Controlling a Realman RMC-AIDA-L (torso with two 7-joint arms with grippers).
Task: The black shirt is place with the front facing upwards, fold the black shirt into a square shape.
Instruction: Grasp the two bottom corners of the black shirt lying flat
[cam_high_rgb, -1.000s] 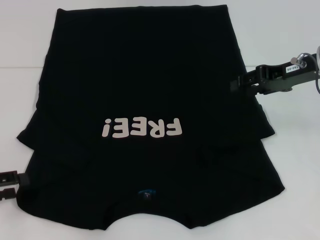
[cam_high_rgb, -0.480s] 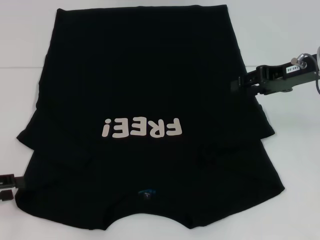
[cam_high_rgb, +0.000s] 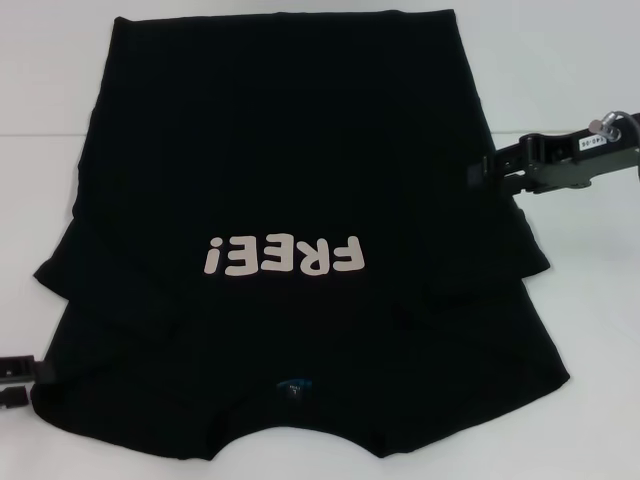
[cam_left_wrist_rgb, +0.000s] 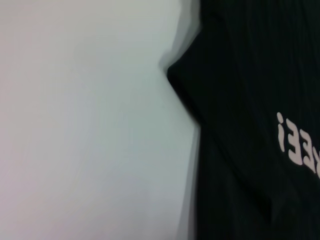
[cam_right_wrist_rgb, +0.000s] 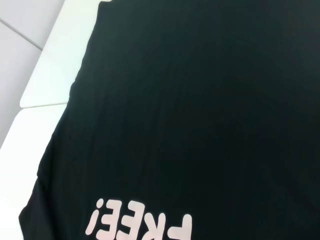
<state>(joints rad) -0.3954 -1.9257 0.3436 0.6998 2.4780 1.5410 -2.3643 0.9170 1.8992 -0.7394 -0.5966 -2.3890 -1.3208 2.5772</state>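
The black shirt (cam_high_rgb: 280, 150) lies flat on the white table (cam_high_rgb: 595, 320), front up. Its white "FREE!" lettering (cam_high_rgb: 285, 257) reads upside down and a small blue neck label (cam_high_rgb: 295, 385) sits near the front edge. Sleeve tips stick out at mid left and mid right. My left gripper (cam_high_rgb: 18, 378) is at the near left corner of the shirt, just off the cloth, open and holding nothing. My right gripper (cam_high_rgb: 485, 170) hovers at the shirt's right edge. The left wrist view shows the shirt (cam_left_wrist_rgb: 250, 100) beside bare table; the right wrist view shows the shirt (cam_right_wrist_rgb: 200, 100) and the lettering (cam_right_wrist_rgb: 140, 227).
White table surface (cam_left_wrist_rgb: 90, 125) runs along both sides of the shirt. A seam between table panels (cam_right_wrist_rgb: 45, 102) shows beside the shirt's left edge in the right wrist view.
My left gripper has slid down and outward toward the near left corner of the view. My right gripper has barely moved. The shirt has not moved.
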